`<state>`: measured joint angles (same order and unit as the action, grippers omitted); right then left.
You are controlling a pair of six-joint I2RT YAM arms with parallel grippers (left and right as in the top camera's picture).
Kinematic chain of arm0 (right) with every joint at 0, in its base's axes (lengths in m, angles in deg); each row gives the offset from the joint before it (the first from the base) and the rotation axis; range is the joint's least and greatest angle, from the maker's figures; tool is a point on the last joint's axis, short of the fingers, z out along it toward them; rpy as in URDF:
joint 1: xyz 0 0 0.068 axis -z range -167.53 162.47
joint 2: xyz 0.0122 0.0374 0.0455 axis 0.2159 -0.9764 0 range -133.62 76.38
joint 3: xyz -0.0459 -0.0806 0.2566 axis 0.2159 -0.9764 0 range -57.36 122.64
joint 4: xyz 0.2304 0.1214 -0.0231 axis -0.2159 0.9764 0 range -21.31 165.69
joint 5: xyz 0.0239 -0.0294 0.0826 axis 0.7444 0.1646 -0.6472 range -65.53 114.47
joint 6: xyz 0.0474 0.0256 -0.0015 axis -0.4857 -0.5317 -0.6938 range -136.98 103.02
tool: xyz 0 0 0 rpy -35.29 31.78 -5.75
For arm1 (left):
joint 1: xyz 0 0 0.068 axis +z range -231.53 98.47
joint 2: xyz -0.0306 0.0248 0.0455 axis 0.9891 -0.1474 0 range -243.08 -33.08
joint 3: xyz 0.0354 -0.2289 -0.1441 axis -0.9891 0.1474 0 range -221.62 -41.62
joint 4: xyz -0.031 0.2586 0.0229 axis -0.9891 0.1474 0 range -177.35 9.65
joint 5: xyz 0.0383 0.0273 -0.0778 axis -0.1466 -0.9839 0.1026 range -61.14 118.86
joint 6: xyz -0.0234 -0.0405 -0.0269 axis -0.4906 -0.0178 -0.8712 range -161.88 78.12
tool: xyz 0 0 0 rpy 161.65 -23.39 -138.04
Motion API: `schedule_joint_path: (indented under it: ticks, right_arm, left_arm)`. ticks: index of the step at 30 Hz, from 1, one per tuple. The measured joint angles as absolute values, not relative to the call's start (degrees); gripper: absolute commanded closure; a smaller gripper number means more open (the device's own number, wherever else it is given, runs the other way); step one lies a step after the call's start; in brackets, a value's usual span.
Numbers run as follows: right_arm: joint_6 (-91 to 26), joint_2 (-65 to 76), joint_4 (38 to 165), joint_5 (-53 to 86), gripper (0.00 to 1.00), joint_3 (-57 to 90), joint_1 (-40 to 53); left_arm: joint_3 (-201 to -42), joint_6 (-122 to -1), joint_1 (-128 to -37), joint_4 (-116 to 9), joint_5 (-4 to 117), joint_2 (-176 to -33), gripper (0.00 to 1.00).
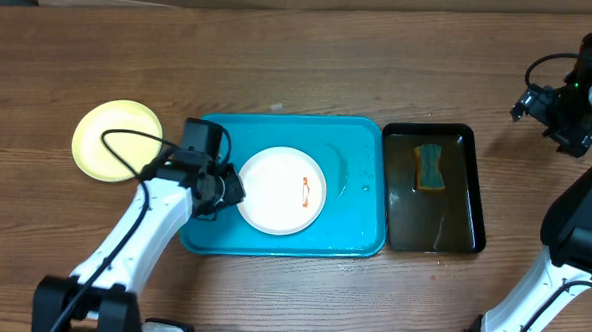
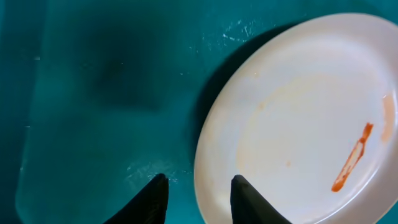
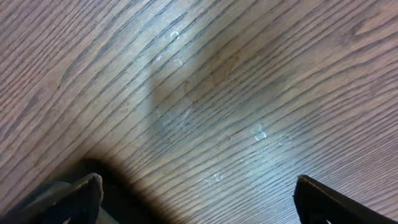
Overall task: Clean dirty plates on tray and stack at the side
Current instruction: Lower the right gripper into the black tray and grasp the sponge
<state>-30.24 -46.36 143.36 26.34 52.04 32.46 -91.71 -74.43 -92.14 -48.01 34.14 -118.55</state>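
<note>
Overhead, the light is bright and even, with glare streaking the wet tray (image 1: pixel 360 179) toward 3 o'clock. From my left wrist a soft dark shadow lies on the tray at 10 o'clock, the plate (image 2: pixel 298 93) looks nearly washed out, and my left gripper (image 2: pixel 199 179) is blurred at 6 o'clock. From my right wrist the table (image 3: pixel 249 74) grain is sharp, droplets (image 3: pixel 258 132) glint, and my right gripper (image 3: pixel 198 180) is a dark, soft silhouette.

One white plate (image 1: pixel 275 195), one yellow plate (image 1: pixel 128 119), one turquoise tray (image 1: pixel 360 189), one black tray (image 1: pixel 446 215) and one sponge (image 1: pixel 431 167).
</note>
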Motion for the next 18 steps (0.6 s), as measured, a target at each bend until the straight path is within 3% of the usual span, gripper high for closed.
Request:
schedule_joint_path:
  ticks: [2, 5, 18]
  right_arm:
    - [-30.2, -46.4, 143.3, 26.3, 0.00, 52.0, 32.5]
    - [-30.2, -46.4, 143.3, 26.4, 0.00, 52.0, 32.5]
    - [-30.2, -46.4, 143.3, 26.4, 0.00, 52.0, 32.5]
  left_arm:
    - [-91.7, -74.4, -92.9, -49.2, 34.0, -120.7, 0.65]
    - [-91.7, -74.3, -93.4, -51.4, 33.9, -123.7, 0.75]
    - [-91.7, -73.8, -93.7, -55.2, 33.0, -125.9, 0.78]
